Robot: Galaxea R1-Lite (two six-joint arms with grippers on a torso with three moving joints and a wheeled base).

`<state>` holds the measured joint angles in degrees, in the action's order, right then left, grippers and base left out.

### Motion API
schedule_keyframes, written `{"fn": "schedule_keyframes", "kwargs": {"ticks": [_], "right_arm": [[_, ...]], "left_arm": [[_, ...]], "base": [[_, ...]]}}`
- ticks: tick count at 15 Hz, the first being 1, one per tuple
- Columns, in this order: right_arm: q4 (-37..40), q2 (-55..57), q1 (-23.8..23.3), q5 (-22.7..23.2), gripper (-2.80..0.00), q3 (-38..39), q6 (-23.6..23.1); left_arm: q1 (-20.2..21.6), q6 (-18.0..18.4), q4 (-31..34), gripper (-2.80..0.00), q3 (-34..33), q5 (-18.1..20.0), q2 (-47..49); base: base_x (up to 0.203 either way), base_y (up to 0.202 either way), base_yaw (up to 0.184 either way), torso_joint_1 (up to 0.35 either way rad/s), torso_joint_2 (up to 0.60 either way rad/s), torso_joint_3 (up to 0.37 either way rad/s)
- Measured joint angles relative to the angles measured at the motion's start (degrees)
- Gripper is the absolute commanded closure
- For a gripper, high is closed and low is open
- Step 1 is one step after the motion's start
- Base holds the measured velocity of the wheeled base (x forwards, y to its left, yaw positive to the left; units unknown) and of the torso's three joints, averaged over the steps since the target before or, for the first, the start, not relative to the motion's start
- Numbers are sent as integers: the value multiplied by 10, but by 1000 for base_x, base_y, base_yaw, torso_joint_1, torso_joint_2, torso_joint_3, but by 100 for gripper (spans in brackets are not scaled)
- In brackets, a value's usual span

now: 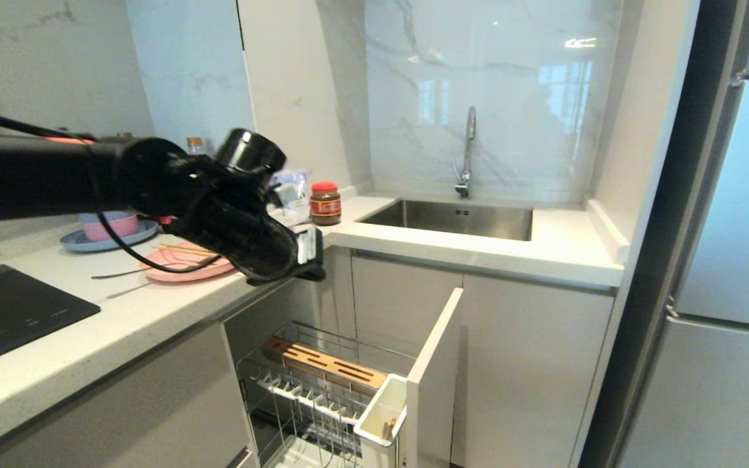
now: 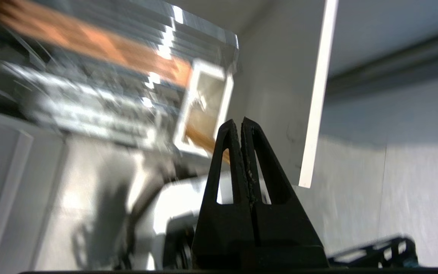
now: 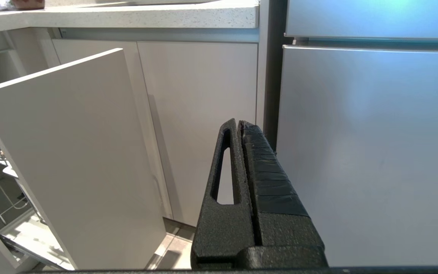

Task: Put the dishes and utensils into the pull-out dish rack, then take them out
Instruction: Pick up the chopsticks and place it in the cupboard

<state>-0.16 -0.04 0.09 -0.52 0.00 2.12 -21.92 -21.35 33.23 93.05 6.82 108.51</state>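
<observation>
The pull-out dish rack (image 1: 322,383) stands drawn out from under the desk (image 1: 121,325), its white panel front (image 1: 436,377) angled into the room. Inside the rack a brown wooden strip (image 1: 326,364) runs along the back, a row of plate prongs (image 1: 303,396) sits just in front of it, and a white utensil cup (image 1: 382,413) hangs against the panel front; something brown shows inside the cup, too small to name. The left gripper (image 1: 313,257) hangs over the desk edge above the rack, clenched on nothing — the left wrist view shows its two fingers (image 2: 228,163) pressed together with the cup (image 2: 203,110) beyond them. On the desk behind that gripper lies the pink plate (image 1: 186,266) with the chopsticks (image 1: 183,249) across it, and a fork (image 1: 114,275) lies on the plate, its handle sticking out past the rim. Farther from the rack, a pink bowl (image 1: 111,224) sits on a blue plate (image 1: 108,239). The right gripper (image 3: 240,129) — also clenched and empty — points at the cupboard doors beside the panel front (image 3: 70,152).
</observation>
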Motion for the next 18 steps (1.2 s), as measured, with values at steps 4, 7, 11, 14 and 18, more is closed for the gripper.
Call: {"fn": "schedule_keyframes", "kwargs": {"ticks": [4, 7, 11, 14, 18], "right_arm": [[0, 0, 0, 0, 0, 0, 0], [0, 0, 0, 0, 0, 0, 0], [0, 0, 0, 0, 0, 0, 0], [0, 0, 0, 0, 0, 0, 0], [0, 0, 0, 0, 0, 0, 0]], "left_arm": [[51, 70, -5, 0, -20, -16, -155], [78, 143, -33, 0, -69, -16, -292], [164, 265, -82, 0, -177, -8, -493], [222, 317, -92, 0, -279, -5, -661], [252, 349, -112, 0, -447, -46, -857]], "base": [[0, 0, 0, 0, 0, 0], [0, 0, 0, 0, 0, 0], [0, 0, 0, 0, 0, 0], [0, 0, 0, 0, 0, 0], [0, 0, 0, 0, 0, 0]]}}
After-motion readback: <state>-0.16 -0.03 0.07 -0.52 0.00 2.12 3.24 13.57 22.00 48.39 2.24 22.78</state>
